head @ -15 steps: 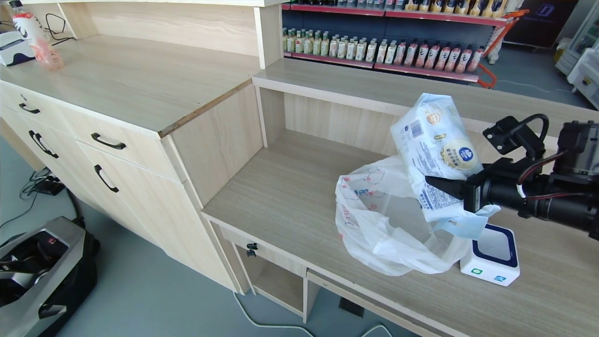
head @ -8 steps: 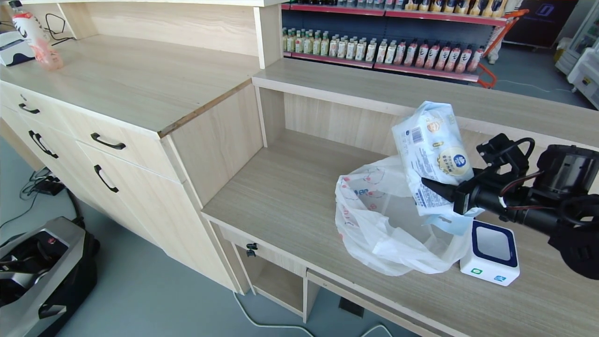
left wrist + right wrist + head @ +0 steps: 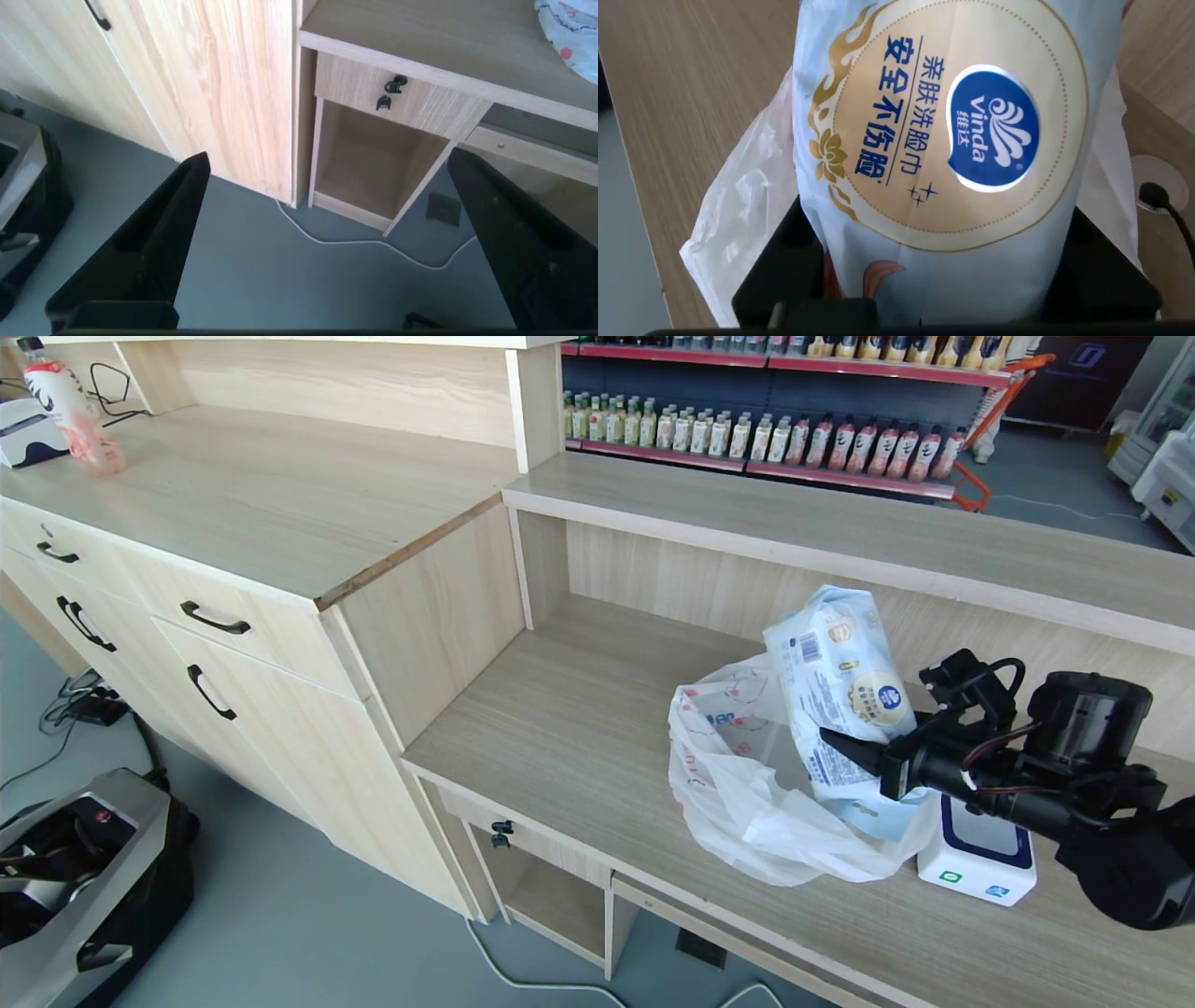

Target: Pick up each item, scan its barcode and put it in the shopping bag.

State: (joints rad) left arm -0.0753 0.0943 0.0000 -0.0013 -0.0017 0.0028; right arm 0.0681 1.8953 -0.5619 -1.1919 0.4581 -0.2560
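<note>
My right gripper (image 3: 864, 761) is shut on a pale blue and white soft pack of wipes (image 3: 840, 686), held upright with its lower end in the mouth of the white plastic shopping bag (image 3: 747, 793) on the counter. In the right wrist view the pack (image 3: 943, 159) sits between the dark fingers, with the bag (image 3: 747, 233) beneath it. A white scanner with a blue rim (image 3: 980, 859) stands just right of the bag. My left gripper (image 3: 327, 243) hangs open, low beside the counter, over the grey floor, holding nothing.
The lower counter (image 3: 579, 728) runs under a raised shelf ledge (image 3: 794, 523). A pink drink bottle (image 3: 70, 411) stands far left on the higher cabinet top. The counter drawer has a key lock (image 3: 391, 89). Store shelves of bottles (image 3: 747, 434) stand behind.
My right arm has lowered the pack of wipes and shifted it slightly left, so its lower end now sits in the bag's mouth. The bag and scanner have stayed put.
</note>
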